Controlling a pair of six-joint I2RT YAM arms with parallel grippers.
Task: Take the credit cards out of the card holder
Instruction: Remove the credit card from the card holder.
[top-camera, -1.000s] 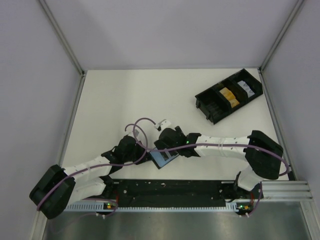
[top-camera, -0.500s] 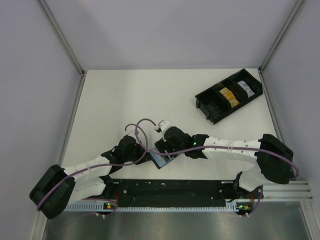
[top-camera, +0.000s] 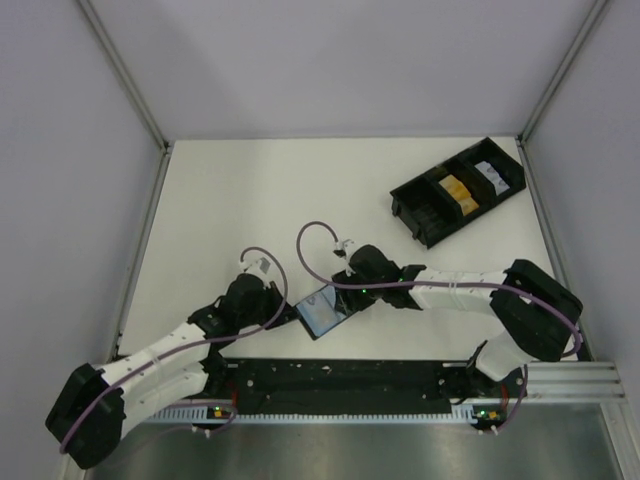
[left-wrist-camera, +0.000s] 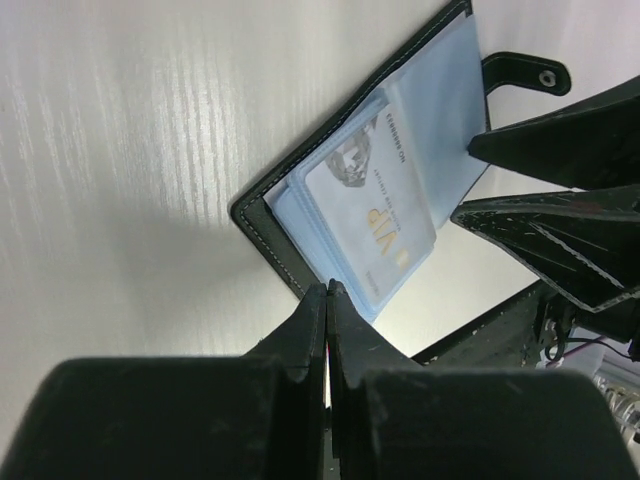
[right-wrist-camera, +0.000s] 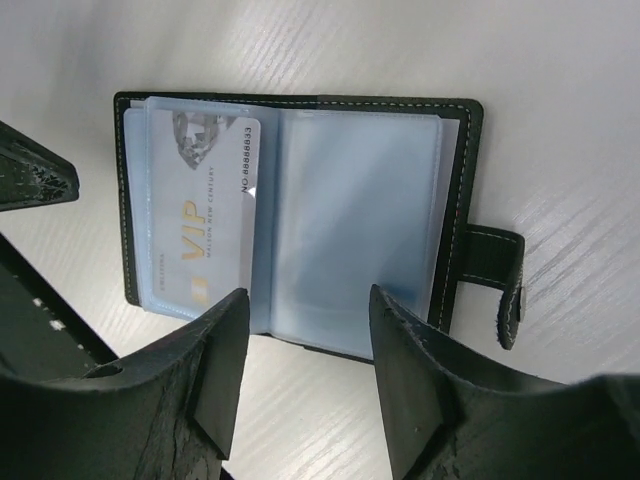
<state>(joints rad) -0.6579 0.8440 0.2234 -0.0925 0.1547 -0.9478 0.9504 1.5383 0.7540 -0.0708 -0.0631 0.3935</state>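
Note:
The card holder (top-camera: 322, 312) lies open and flat on the table, black with blue-grey sleeves. A white card with gold "VIP" print (right-wrist-camera: 205, 235) sits in its left sleeve and also shows in the left wrist view (left-wrist-camera: 375, 220). The holder's black rim (right-wrist-camera: 455, 200) and tab (right-wrist-camera: 497, 285) are clear. My left gripper (left-wrist-camera: 327, 288) is shut, its tips at the holder's near edge (left-wrist-camera: 262, 215). My right gripper (right-wrist-camera: 308, 300) is open and empty at the holder's other side, over the empty right sleeve. No orange-yellow card shows in the holder.
A long black compartmented tray (top-camera: 410, 200) stands at the back right, with an orange-yellow item (top-camera: 453, 190) and a white item (top-camera: 489, 172) in it. A black rail (top-camera: 340, 375) runs along the near table edge. Walls close in on the left and right.
My right gripper has turned a little and narrowed its opening at the holder, which still lies open. My left gripper has risen a little.

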